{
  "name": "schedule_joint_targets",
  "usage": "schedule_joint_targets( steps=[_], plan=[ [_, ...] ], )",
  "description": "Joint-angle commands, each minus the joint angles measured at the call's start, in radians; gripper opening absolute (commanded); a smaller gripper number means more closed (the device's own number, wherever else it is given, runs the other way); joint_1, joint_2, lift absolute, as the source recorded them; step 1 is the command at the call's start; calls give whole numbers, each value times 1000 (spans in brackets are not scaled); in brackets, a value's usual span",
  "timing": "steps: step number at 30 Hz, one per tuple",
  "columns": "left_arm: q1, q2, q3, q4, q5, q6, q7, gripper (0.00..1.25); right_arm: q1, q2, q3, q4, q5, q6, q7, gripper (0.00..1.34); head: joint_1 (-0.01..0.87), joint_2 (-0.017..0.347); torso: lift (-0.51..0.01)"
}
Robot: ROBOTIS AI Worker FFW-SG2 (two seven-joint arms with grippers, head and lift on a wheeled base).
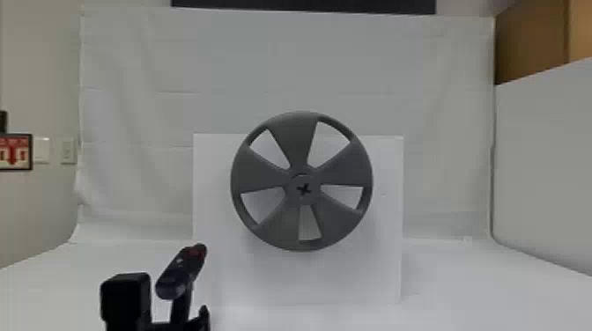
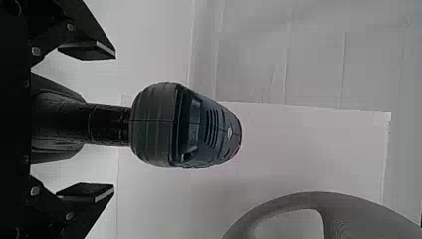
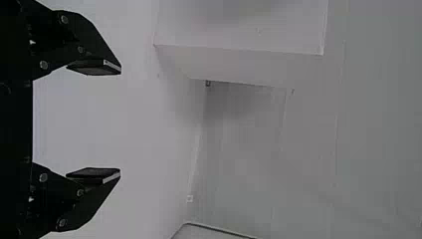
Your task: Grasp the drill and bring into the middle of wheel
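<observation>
"Drill (image 1: pixel 183 270) is seen where?"
"Upright, flanked by wide-spread fingers of left gripper (image 1: pixel 169 308), handle untouched; wheel (image 1: pixel 304 189) is seen higher, farther right."
"Right gripper (image 3: pixel 120 123)?"
"Only part open."

Wheel (image 1: pixel 297 229) situated centrally, before a panel (image 1: pixel 211 176). Sheet (image 1: pixel 361 61) hangs behind the panel. Drill (image 1: pixel 183 268) located before the panel, left of and lower than the wheel, between the left hand's (image 1: pixel 169 313) fingers, apart from both. Partition (image 1: pixel 546 145) at far right; sign (image 1: pixel 16 152) at far left, beside switch plates (image 1: pixel 68 151).
</observation>
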Motion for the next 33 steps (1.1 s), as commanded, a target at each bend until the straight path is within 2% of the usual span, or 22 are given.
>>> schedule_joint_targets(
  steps=[1,9,16,18,22,23,33],
  plan=[
    [1,0,3,7,5,-14,0,1243,0,0,0,0,0,0,0,813,0,0,-406],
    [2,0,12,10,13,-29,-11,1243,0,0,0,0,0,0,0,813,0,0,-406],
    [6,-3,50,24,-18,-52,-127,1238,0,0,-2,0,0,0,0,813,0,0,-406],
    [6,-6,72,24,-22,-52,-181,1236,0,0,-3,0,0,0,0,813,0,0,-406],
    [-4,-11,138,55,-22,-52,-374,1236,1,0,-8,0,-2,0,0,813,0,0,-406],
    [-4,-11,150,59,-19,-52,-403,1236,1,0,-9,0,-2,0,0,813,0,0,-406],
    [-7,-9,289,89,-19,-28,-597,1226,5,0,-12,0,-6,0,0,813,0,0,-406]
  ],
)
